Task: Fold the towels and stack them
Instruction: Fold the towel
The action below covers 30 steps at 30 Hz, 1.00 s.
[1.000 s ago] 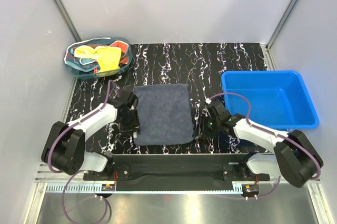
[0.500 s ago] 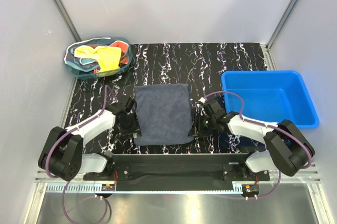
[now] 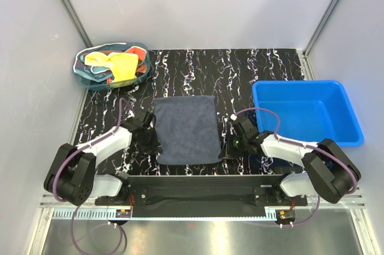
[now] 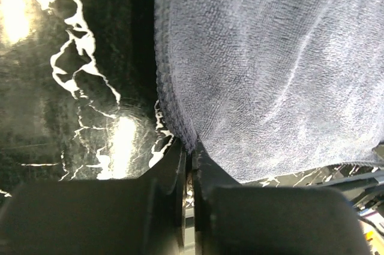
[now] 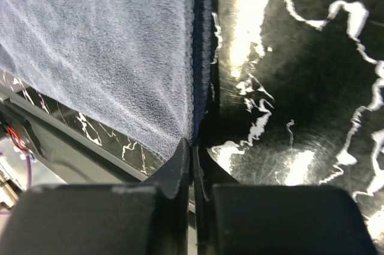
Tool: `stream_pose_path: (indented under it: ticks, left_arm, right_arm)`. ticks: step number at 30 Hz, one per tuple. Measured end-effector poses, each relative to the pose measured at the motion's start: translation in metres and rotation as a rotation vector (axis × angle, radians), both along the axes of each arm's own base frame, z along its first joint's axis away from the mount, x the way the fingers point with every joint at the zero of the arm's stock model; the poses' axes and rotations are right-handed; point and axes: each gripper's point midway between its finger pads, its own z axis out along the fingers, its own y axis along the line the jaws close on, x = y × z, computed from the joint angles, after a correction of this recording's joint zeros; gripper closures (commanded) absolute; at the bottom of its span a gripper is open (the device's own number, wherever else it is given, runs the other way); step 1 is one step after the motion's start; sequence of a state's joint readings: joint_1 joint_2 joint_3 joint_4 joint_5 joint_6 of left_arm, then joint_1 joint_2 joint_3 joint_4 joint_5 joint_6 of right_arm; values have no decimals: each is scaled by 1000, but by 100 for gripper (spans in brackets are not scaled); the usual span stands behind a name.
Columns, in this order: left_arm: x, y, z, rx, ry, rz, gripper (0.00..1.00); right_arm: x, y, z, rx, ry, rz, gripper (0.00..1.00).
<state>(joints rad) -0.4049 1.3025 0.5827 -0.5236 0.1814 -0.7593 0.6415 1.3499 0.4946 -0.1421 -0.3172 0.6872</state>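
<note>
Two pinches are set: the left gripper (image 3: pixel 152 144) and right gripper (image 3: pixel 230 147) each clamp a near corner of the grey-blue towel (image 3: pixel 186 129), flat in the middle of the table (image 3: pixel 252 69). Next (my guess) comes the first fold: lift both corners evenly and carry them to the far edge.

Basket towels (image 3: pixel 114 66): prints too small. Grey towel (image 4: pixel 270 69): edges cropped.

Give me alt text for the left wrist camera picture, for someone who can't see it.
The left pincer is shut on the edge of a grey-blue towel, which lies spread on a black marbled table.
</note>
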Motion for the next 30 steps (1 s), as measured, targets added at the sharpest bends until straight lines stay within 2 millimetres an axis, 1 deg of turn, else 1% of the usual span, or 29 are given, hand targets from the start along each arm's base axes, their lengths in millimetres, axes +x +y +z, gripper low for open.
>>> stream_pose_path:
  ticks: [3,5,9,10,12,15,20,21,24,26,28,30]
  left_arm:
    - [0,-1,1,-6,-3,-3,100]
    - [0,-1,1,-8,-10,-3,100]
    - [-6,3,5,2,-1,-3,100]
    - [-9,4,10,3,0,-3,100]
    - [-6,3,24,-5,-20,-4,100]
    - [10,-5,62,-38,-92,-4,100]
    - [47,-22,145,-113,-256,-15,100]
    - [52,-24,161,-127,-289,-18,100]
    - [59,-27,198,-151,-351,-24,100]
    - [64,-29,222,-163,-389,-30,100]
    - [70,-32,241,-171,-415,-35,100]
    - [81,-36,255,-173,-438,-44,100]
  right_arm:
    - [0,-3,3,-5,-13,-19,100]
    - [2,-3,12,9,-37,-30,100]
    - [5,-5,37,40,-99,-53,100]
    - [7,-6,45,48,-118,-62,100]
    - [9,-6,61,66,-146,-77,100]
    - [15,-6,94,100,-204,-105,100]
    - [31,-3,166,168,-321,-149,100]
    - [33,-3,181,178,-343,-158,100]
    - [41,-6,219,201,-406,-189,100]
    - [46,-8,239,208,-443,-211,100]
    - [51,-9,251,199,-463,-228,100]
    - [62,-10,260,169,-486,-246,100]
